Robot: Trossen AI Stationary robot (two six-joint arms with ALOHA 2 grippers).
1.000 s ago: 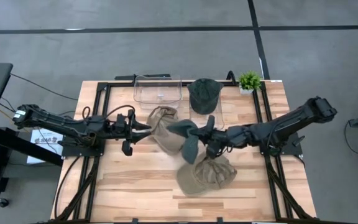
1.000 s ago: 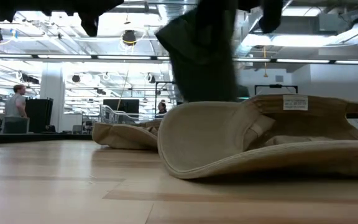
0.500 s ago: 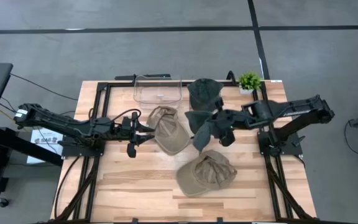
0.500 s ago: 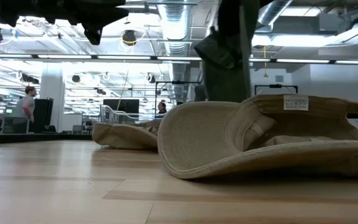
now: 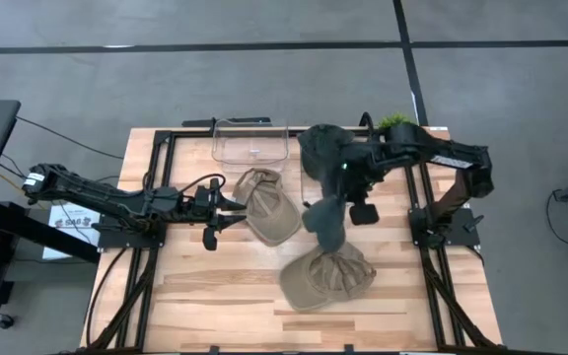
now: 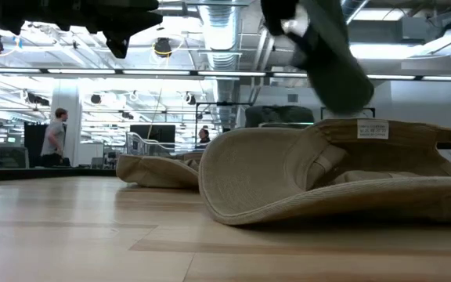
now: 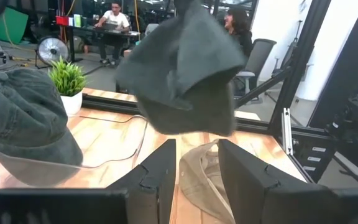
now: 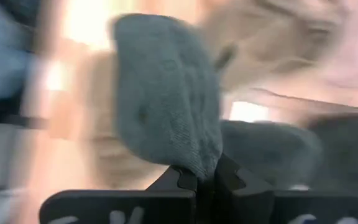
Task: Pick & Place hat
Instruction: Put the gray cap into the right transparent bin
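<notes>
Hat in the air: dark green hat (image 5: pixel 325 219) hangs from the right claw (image 5: pixel 348 177), clear of the desk (image 5: pixel 225 296), drooping below the claw toward the near side.
Left claw: left claw (image 5: pixel 227 205) hovers well above the desk's left half, its fingers (image 7: pixel 160 177) parted with nothing between them, tips just beside a tan hat.
Tan hat by left claw: tan hat (image 5: pixel 266 202) lies on the wood directly ahead of the left claw, between it and the hanging hat.
Clear bin: clear bin (image 5: pixel 250 143) stands at the far edge, beyond the left claw and the tan hat.
Right claw: pinched tight on a fold of the dark green hat (image 8: pixel 166 93), its fingers (image 8: pixel 179 180) pressed together on the cloth; the arm reaches in from the far right corner.
Second green hat: second green hat (image 5: pixel 316 148) rests at the far edge, just behind the right claw, beside the clear bin.
Second tan hat: second tan hat (image 5: pixel 328 276) lies brim-up on the near side, below the hanging hat; in the low view it (image 6: pixel 327 176) fills the foreground, with the hanging hat (image 6: pixel 331 59) above it.
Plant: small potted plant (image 7: pixel 68 81) sits at the far right corner, behind the right arm.
Background: a person (image 6: pixel 53 141) stands in the room beyond the desk.
</notes>
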